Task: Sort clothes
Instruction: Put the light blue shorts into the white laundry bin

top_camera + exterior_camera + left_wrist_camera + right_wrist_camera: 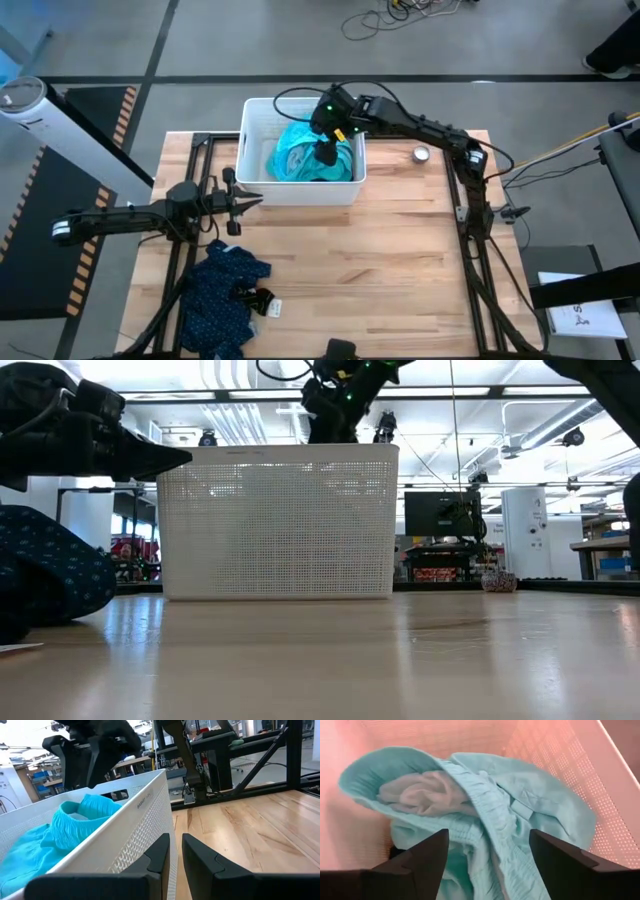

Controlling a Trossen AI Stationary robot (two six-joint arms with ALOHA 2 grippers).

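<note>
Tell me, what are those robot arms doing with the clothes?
They're sorting clothes. The right hand hangs open inside the white basket, just above a teal garment, not gripping it. The left hand waits nearly closed just outside the basket's front wall. A dark navy patterned garment lies on the wooden table near the left arm.

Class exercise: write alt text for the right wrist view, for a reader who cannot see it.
The right gripper, its two dark fingers spread wide, hangs over a crumpled teal fabric garment with a ribbed elastic waistband, lying in the white perforated plastic basket. A paler grey cloth shows inside the teal garment's opening.
</note>
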